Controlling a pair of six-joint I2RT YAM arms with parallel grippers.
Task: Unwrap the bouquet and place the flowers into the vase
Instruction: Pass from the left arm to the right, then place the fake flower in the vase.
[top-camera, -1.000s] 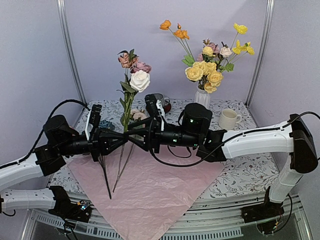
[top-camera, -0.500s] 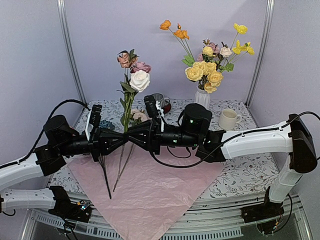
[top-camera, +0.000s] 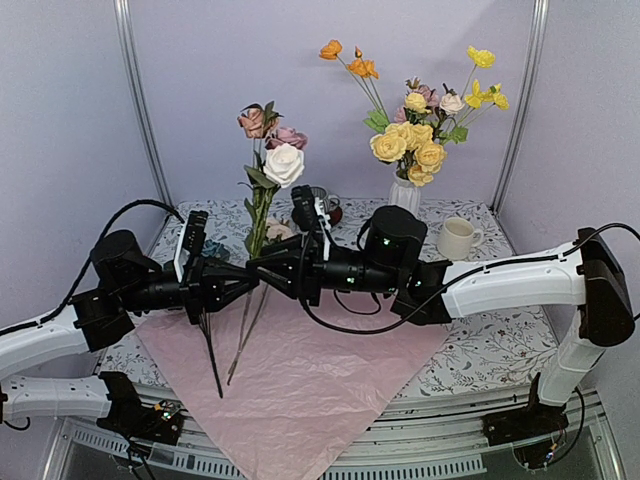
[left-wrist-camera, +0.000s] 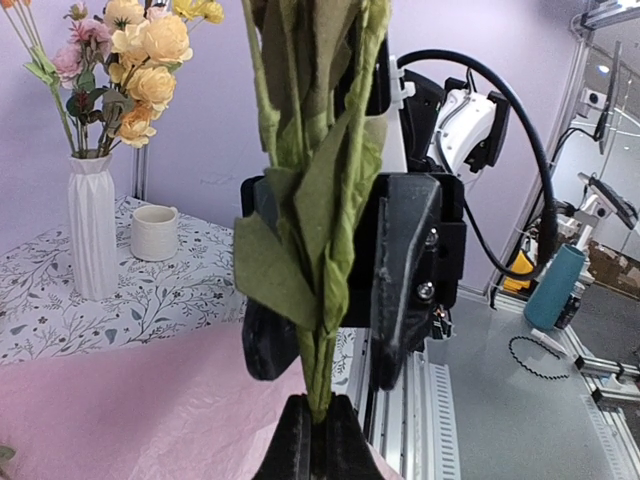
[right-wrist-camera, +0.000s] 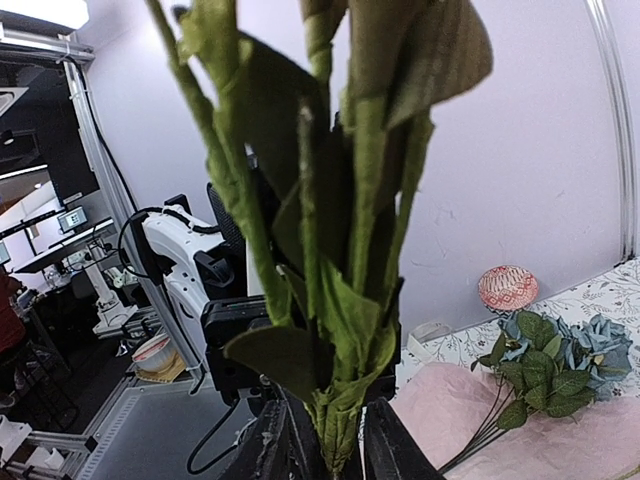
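A bunch of flowers, white and pink roses (top-camera: 278, 155) on green stems, stands upright above the spread pink paper (top-camera: 300, 380). My left gripper (top-camera: 246, 284) is shut on the stems (left-wrist-camera: 318, 395) low down, from the left. My right gripper (top-camera: 264, 268) meets it from the right, its fingers closing on both sides of the same stems (right-wrist-camera: 335, 430). Bare stem ends (top-camera: 240, 340) hang below onto the paper. The white ribbed vase (top-camera: 405, 196) at the back holds yellow roses and poppies (top-camera: 410, 145). Blue hydrangeas (right-wrist-camera: 560, 365) lie on the table.
A cream mug (top-camera: 457, 238) stands right of the vase. A striped cup (top-camera: 318, 200) and a red patterned object (right-wrist-camera: 508, 288) sit at the back behind the arms. The paper hangs over the table's near edge (top-camera: 300, 445).
The rose bunch has shifted slightly right. The right jaws have narrowed around the stems.
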